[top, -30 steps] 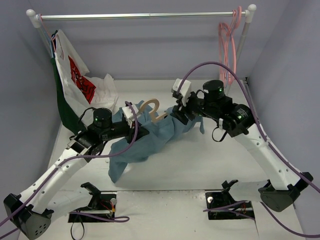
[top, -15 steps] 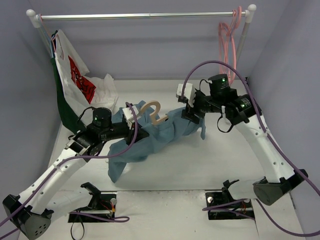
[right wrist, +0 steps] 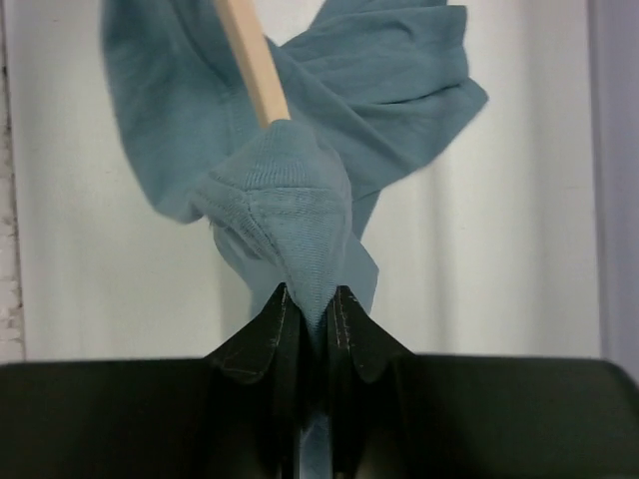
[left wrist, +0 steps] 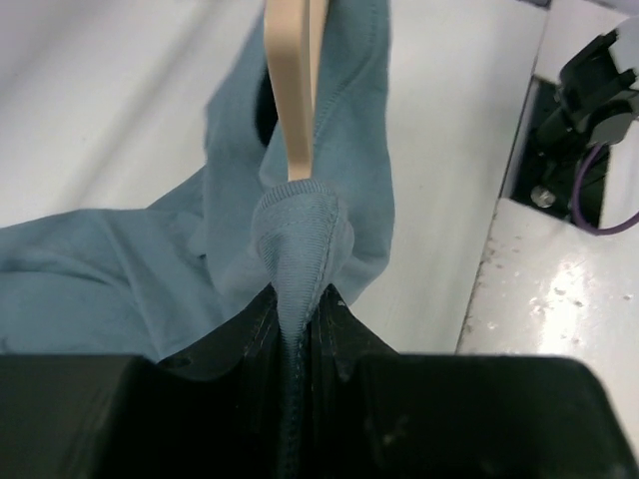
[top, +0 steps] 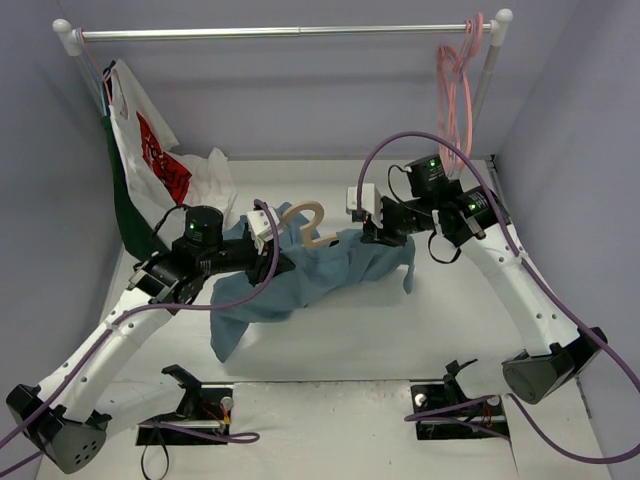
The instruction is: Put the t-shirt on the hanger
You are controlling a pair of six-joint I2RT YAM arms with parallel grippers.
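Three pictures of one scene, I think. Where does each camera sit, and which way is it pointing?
Top external: above and behind the arms, looking down on the table, the rail and both arms.
Left wrist: on the left wrist, looking along the left gripper, shut on the t-shirt by the hanger; only its black fingers show.
Right wrist: likewise along the right gripper, shut on bunched cloth; only fingers show.
Shared: both wrist views show the same t-shirt and hanger.
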